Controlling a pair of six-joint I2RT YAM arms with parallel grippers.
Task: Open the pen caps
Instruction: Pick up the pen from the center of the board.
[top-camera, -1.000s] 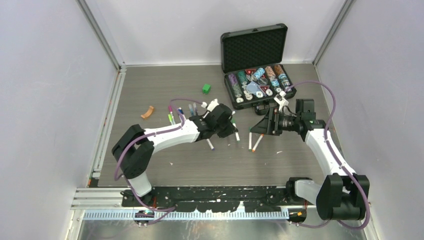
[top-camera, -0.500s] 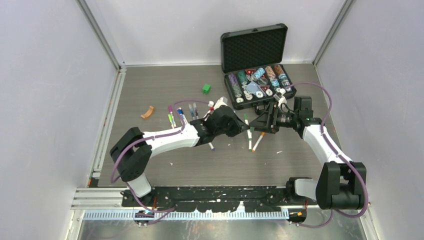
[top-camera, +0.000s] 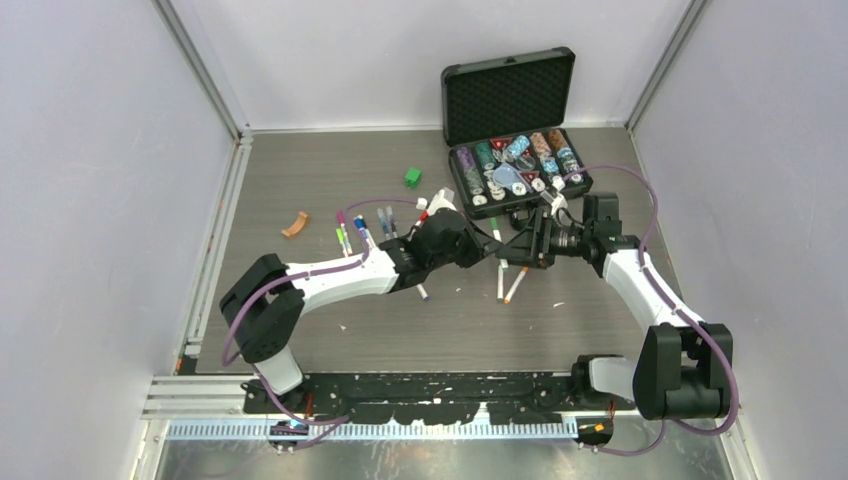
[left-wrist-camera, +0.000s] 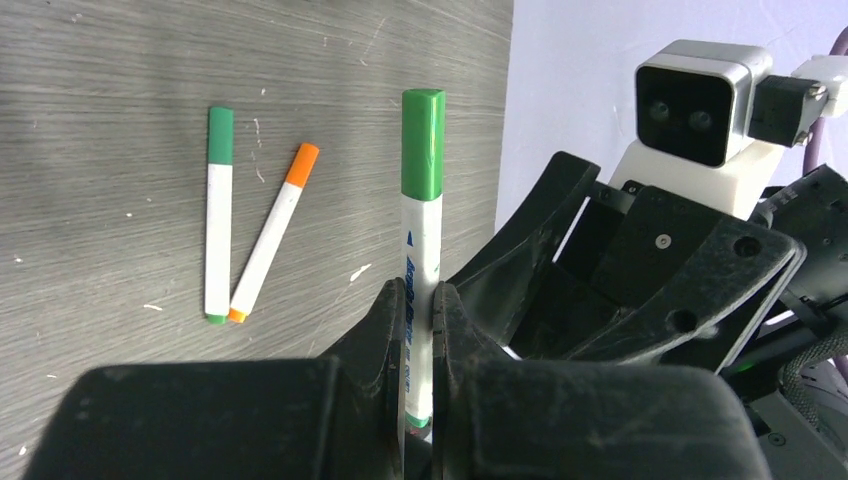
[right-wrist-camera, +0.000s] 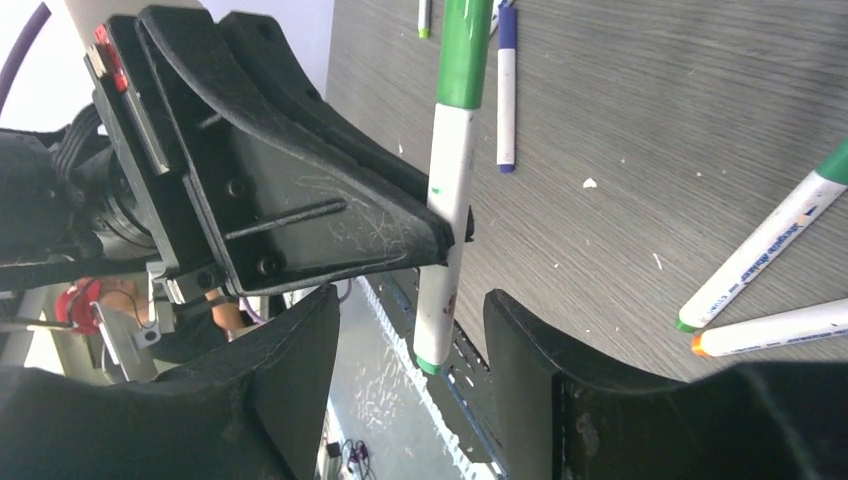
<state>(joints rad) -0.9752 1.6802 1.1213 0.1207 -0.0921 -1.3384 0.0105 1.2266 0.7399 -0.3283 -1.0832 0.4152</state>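
While left claw (left-wrist-camera: 418, 302) clamps green-capped pen (left-wrist-camera: 421, 235) mid-barrel, right claw (right-wrist-camera: 410, 305) gapes around its tail end.

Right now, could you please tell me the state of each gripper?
Left gripper: shut on the green-capped pen.
Right gripper: open, fingers either side of that pen's end.

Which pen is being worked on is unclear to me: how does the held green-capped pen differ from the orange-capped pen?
The held green-capped pen is clamped in the left end effector, off the table; the orange-capped pen lies loose on it. The green-capped pen's barrel sits between the right end effector's open fingers; the orange-capped pen has no end effector around it. Both are capped, with white barrels.
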